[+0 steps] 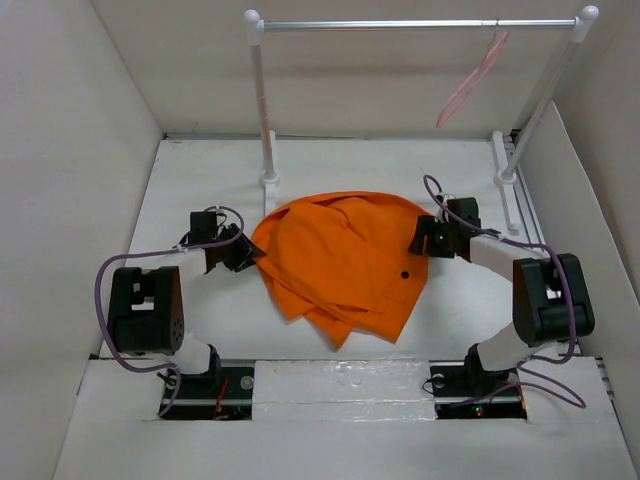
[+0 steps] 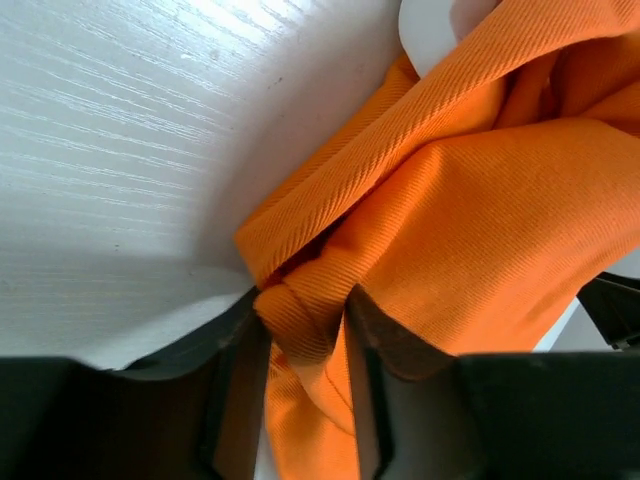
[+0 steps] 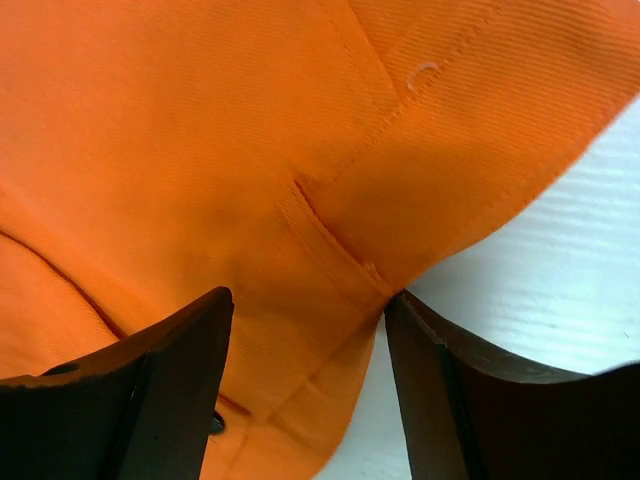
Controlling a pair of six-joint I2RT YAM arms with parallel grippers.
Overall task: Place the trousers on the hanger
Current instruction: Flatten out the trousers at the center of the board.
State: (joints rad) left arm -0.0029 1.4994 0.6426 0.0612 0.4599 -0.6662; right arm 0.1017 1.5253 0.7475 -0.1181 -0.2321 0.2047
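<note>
The orange trousers (image 1: 340, 265) lie crumpled in the middle of the table, with the dark button (image 1: 404, 273) facing up. My left gripper (image 1: 250, 255) is at their left edge. In the left wrist view that gripper (image 2: 305, 320) pinches a rolled fold of the trousers (image 2: 480, 200) between both fingers. At the right edge sits my right gripper (image 1: 420, 240). Its jaws (image 3: 308, 300) stand wide over the waistband of the trousers (image 3: 200, 150), and the cloth between them is not squeezed. The pale-pink hanger (image 1: 470, 85) hangs from the rail at the back right.
A metal rail (image 1: 410, 24) on two white posts spans the back of the table. White walls close in the left, right and back sides. A white post foot (image 1: 270, 180) stands just behind the trousers.
</note>
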